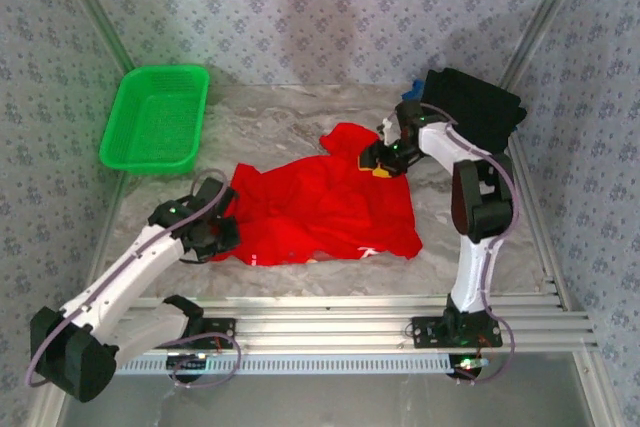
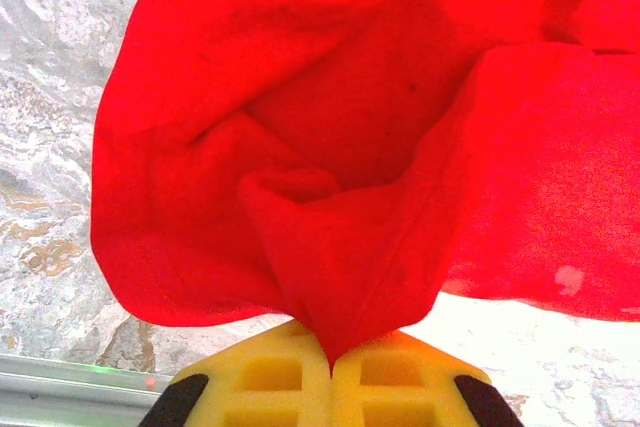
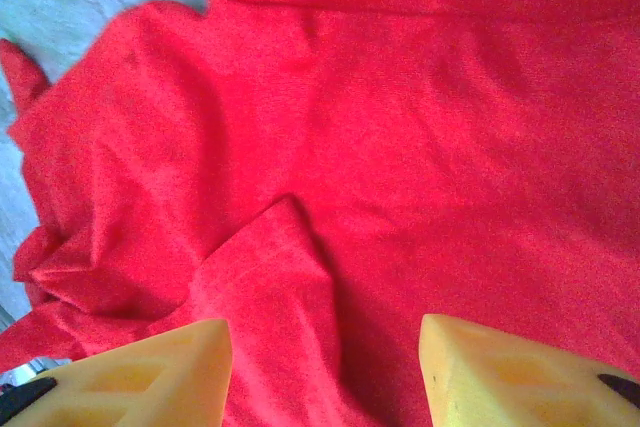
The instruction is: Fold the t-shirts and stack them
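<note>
T-shirt (image 2: 300, 147) within left end effector (image 2: 331, 355)

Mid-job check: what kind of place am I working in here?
Probably a staged robot test booth, not a home: patterned wall panels, aluminium frame rails at the near edge, and a marble-look tabletop.

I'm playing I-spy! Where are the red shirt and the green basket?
red shirt (image 1: 320, 209): top view, middle of the cloth.
green basket (image 1: 158, 119): top view, its bare mesh floor.
</note>
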